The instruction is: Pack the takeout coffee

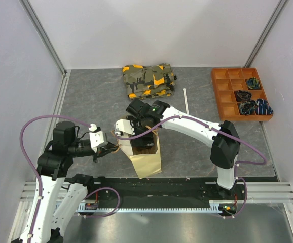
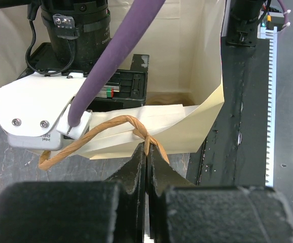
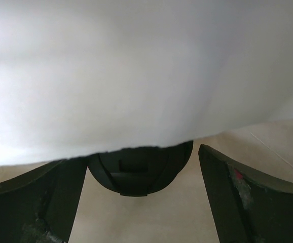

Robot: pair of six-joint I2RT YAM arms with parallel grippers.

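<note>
The tall tan paper bag [image 1: 147,158] stands at the near middle of the table. My left gripper [image 1: 107,148] is shut on the bag's twisted paper handle [image 2: 111,129], pinched at the fingertips in the left wrist view [image 2: 147,152], and holds the bag's mouth open. My right gripper [image 1: 142,139] reaches down inside the bag. In the right wrist view its fingers [image 3: 248,202] are spread open. The takeout coffee's round black lid [image 3: 139,174] sits between them on the bag's pale floor [image 3: 146,223]. The cup's body is hidden, and a blurred white surface covers the top of that view.
A folded camouflage cloth [image 1: 149,80] lies at the back middle. An orange compartment tray [image 1: 242,93] with small dark items is at the back right. A thin white stick [image 1: 186,101] lies between them. White enclosure walls surround the table.
</note>
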